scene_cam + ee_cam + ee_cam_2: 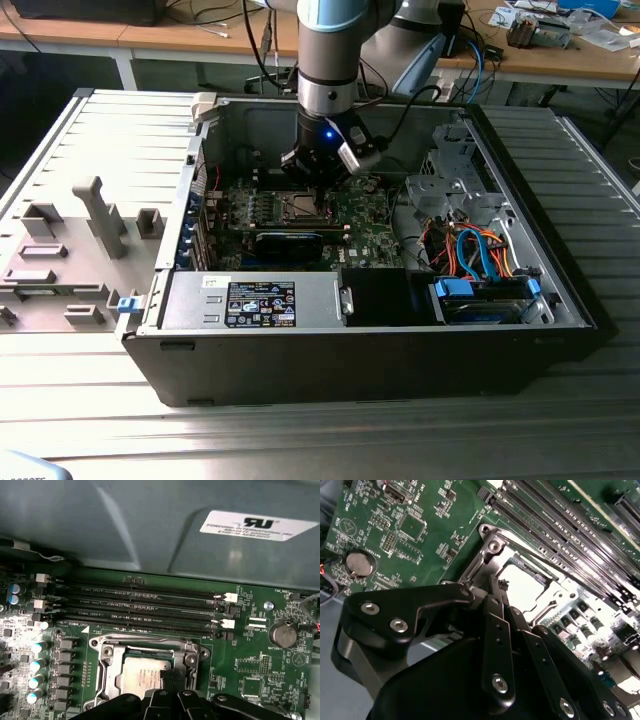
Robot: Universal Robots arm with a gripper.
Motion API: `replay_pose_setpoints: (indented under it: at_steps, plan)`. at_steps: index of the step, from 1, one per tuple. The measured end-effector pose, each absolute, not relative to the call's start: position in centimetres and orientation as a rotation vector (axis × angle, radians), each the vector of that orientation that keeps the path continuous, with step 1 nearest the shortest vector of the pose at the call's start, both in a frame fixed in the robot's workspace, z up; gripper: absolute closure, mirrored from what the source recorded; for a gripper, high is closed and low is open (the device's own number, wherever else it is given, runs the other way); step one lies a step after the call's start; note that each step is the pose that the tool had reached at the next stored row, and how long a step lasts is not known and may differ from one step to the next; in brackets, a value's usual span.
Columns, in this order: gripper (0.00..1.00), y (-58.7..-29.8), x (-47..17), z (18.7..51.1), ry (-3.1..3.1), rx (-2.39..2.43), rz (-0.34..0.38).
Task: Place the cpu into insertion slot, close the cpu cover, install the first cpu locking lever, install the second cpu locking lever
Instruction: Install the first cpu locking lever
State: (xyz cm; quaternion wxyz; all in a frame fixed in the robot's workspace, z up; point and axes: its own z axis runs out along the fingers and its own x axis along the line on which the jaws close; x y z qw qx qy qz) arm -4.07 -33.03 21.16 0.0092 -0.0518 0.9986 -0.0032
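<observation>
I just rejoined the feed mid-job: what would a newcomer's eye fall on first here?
The arm reaching down into the open computer case, its end effector low over the socket on the green motherboard. In both wrist views the silver-grey cpu lies in the socket with the cpu cover framing it, beside the dark memory slots.

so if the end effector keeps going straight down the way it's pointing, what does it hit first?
Probably the cpu sitting in its socket on the motherboard; the end effector hangs right over its edge, though how far above is unclear.
</observation>
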Motion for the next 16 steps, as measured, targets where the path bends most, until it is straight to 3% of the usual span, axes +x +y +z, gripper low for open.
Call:
replay_pose_setpoints:
  at_steps: [16]
  plan:
    - [0.89,-33.03,-4.07,21.73,3.119,-0.162,-0.014]
